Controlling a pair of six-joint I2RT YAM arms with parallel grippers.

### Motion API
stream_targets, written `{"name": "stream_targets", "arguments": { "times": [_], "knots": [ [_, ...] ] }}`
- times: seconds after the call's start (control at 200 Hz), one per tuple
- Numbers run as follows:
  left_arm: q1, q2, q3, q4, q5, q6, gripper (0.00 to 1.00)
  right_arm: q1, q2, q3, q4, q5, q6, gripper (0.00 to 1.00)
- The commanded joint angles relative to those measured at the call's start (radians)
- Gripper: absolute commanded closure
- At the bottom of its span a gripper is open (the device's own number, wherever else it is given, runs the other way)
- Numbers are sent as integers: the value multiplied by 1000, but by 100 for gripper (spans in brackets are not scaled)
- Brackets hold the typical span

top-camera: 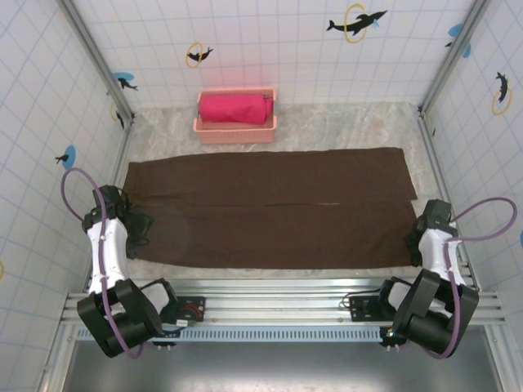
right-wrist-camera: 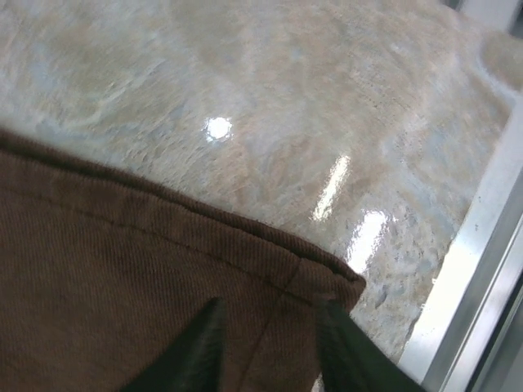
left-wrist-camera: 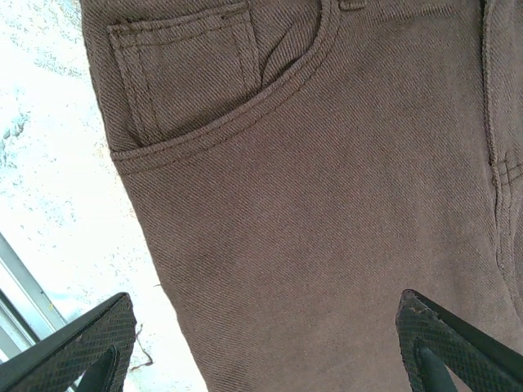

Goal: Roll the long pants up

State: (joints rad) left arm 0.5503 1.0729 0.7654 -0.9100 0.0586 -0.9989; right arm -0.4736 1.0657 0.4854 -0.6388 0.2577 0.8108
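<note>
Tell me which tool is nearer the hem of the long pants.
Right. The right tool is over the hem corner of the long pants, open; the left tool hovers open at the waist end, above the pocket.

Right fingers [right-wrist-camera: 347, 359] blurry, bases beyond the bottom edge; long pants [right-wrist-camera: 122, 286] past the left edge.

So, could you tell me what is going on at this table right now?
Two robot arms are set to roll up the long pants, which lie flat and unrolled across the table. The left gripper hovers open over the waist end near the front pocket. The right gripper is at a hem corner with its fingers slightly apart, apparently pinching nothing. A pink basket holding a rolled pink cloth stands just beyond the pants.
</note>
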Motion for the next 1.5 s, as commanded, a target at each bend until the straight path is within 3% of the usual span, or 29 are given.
{"name": "stream_targets", "arguments": {
  "times": [0.0,0.38,0.6,0.706,0.826,0.941,1.191,1.351,1.491],
  "knots": [
    [10,-8,9,-6,-16,11,16,-6,-34,38,-54,24,-9,48],
    [14,5,24,-4,6,3,16,-111,50,-11,-13,-33,62,49],
    [14,-1,28,-12,10,5,17,-123,71,-5,3,-61,60,53],
    [13,-2,30,-18,7,3,17,-124,81,1,-2,-61,61,60],
    [13,-9,32,-22,3,5,17,-124,110,18,-13,-64,57,75],
    [13,-17,29,-27,3,9,17,-128,122,25,-13,-65,50,100],
    [14,-24,23,-25,9,14,17,-167,63,10,-31,-92,23,100],
    [14,-26,19,-20,8,22,17,-187,0,75,-87,-89,6,100],
    [13,-22,12,-12,7,14,16,-198,34,142,-99,-94,-6,100]
  ]
}}
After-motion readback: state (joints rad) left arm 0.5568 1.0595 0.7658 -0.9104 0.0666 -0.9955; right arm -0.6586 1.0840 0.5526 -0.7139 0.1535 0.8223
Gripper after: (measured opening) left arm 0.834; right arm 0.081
